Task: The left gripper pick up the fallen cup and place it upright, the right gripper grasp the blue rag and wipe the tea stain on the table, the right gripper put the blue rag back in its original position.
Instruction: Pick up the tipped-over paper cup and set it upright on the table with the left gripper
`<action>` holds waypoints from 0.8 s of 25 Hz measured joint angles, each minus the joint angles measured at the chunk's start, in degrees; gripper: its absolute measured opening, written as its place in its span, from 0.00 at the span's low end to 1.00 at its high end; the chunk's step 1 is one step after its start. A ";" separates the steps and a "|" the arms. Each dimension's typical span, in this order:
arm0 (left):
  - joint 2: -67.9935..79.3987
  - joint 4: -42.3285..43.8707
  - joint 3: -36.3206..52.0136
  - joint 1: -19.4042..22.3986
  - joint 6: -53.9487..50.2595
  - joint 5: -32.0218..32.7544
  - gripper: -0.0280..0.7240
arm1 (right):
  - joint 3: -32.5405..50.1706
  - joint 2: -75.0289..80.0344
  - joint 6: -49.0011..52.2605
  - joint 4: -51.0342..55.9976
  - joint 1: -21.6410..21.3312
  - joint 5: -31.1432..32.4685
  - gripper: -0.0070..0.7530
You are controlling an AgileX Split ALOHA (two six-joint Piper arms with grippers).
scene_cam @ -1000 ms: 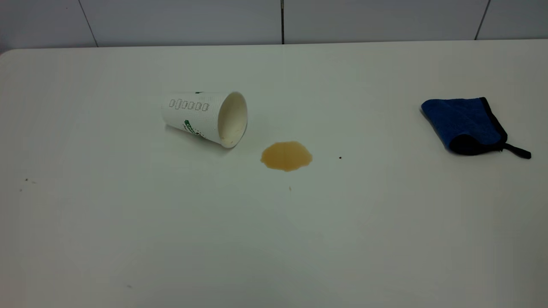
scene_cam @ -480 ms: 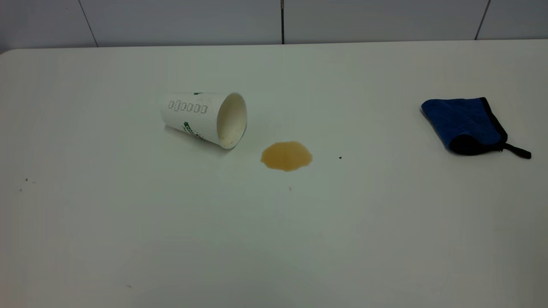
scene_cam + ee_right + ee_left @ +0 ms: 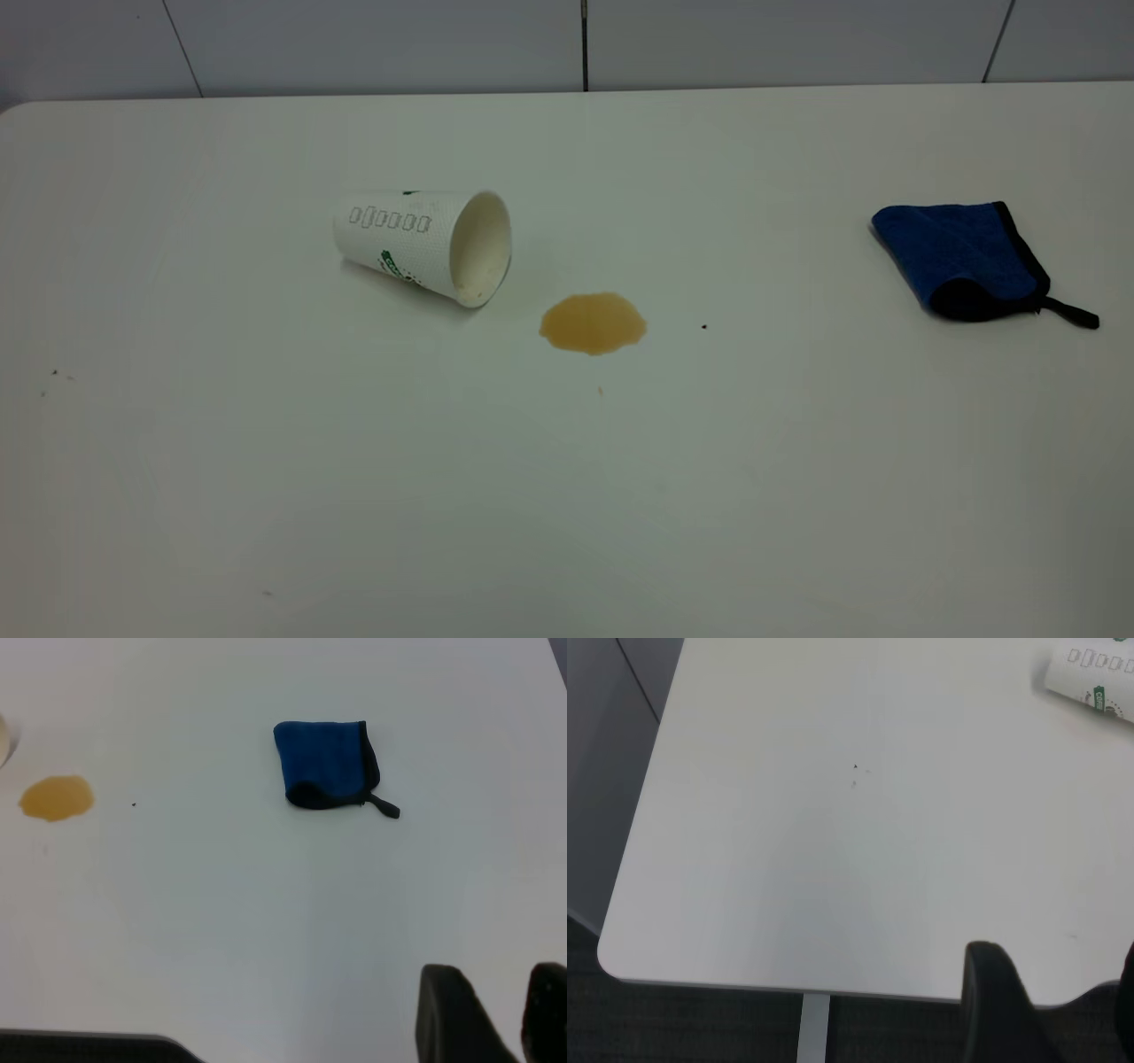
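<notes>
The cup [image 3: 416, 244] lies on its side on the table [image 3: 567, 496], mouth towards the tea stain [image 3: 593, 323], an amber puddle just to its right. The blue rag [image 3: 961, 257] lies folded at the far right, strap pointing right. Neither gripper shows in the exterior view. In the left wrist view my left gripper [image 3: 1059, 992] is open and empty over the table's near edge, far from the cup [image 3: 1090, 687]. In the right wrist view my right gripper [image 3: 496, 1010] is empty, fingers a little apart, well short of the rag [image 3: 323, 762] and the stain [image 3: 56, 798].
A tiny dark speck [image 3: 704, 326] lies right of the stain. A few small specks [image 3: 55, 373] mark the table's left side. The table's rounded corner [image 3: 607, 957] and a white leg [image 3: 813, 1032] show in the left wrist view. A tiled wall [image 3: 567, 40] stands behind.
The cup has rocked very slightly in place. Nothing else has moved.
</notes>
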 joint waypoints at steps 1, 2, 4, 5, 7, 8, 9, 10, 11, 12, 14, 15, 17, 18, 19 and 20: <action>0.00 0.00 0.00 0.00 0.00 0.00 0.52 | 0.00 0.00 0.00 0.00 0.00 0.00 0.32; 0.00 0.00 0.00 0.00 0.00 0.00 0.52 | 0.00 0.00 0.00 0.00 0.00 0.00 0.32; 0.00 0.00 0.00 0.00 0.00 0.00 0.52 | 0.00 0.00 0.00 0.00 0.00 0.00 0.32; 0.00 0.00 0.00 0.00 0.00 0.00 0.52 | 0.00 0.00 0.00 0.00 0.00 0.00 0.32; 0.00 0.00 0.00 0.00 0.00 0.00 0.52 | 0.00 0.00 0.00 0.00 0.00 0.00 0.32; 0.00 0.00 0.00 0.00 0.00 0.00 0.52 | 0.00 0.00 0.00 0.00 0.00 0.00 0.32; 0.00 0.00 0.00 0.00 0.00 0.00 0.52 | 0.00 0.00 0.00 0.00 0.00 0.00 0.32; 0.00 0.00 0.00 0.00 0.00 0.00 0.52 | 0.00 0.00 0.00 0.00 0.00 0.00 0.32; 0.00 0.00 0.00 0.00 0.00 0.00 0.52 | 0.00 0.00 0.00 0.00 0.00 0.00 0.32; 0.00 0.00 0.00 0.00 0.00 0.00 0.52 | 0.00 0.00 0.00 0.00 0.00 0.00 0.32; 0.00 0.00 0.00 0.00 0.00 0.00 0.52 | 0.00 0.00 0.00 0.00 0.00 0.00 0.32; 0.00 0.00 0.00 0.00 0.00 0.00 0.52 | 0.00 0.00 0.00 0.00 0.00 0.00 0.32; 0.00 0.00 0.00 0.00 0.00 0.00 0.52 | 0.00 0.00 0.00 0.00 0.00 0.00 0.32; 0.00 0.00 0.00 0.00 0.00 0.00 0.52 | 0.00 0.00 0.00 0.00 0.00 0.00 0.32; 0.20 0.00 0.00 0.00 0.00 0.00 0.52 | 0.00 0.00 0.00 0.00 0.00 0.00 0.32; 0.77 0.11 0.00 0.00 0.00 0.00 0.52 | 0.00 0.00 0.00 0.00 0.00 0.00 0.32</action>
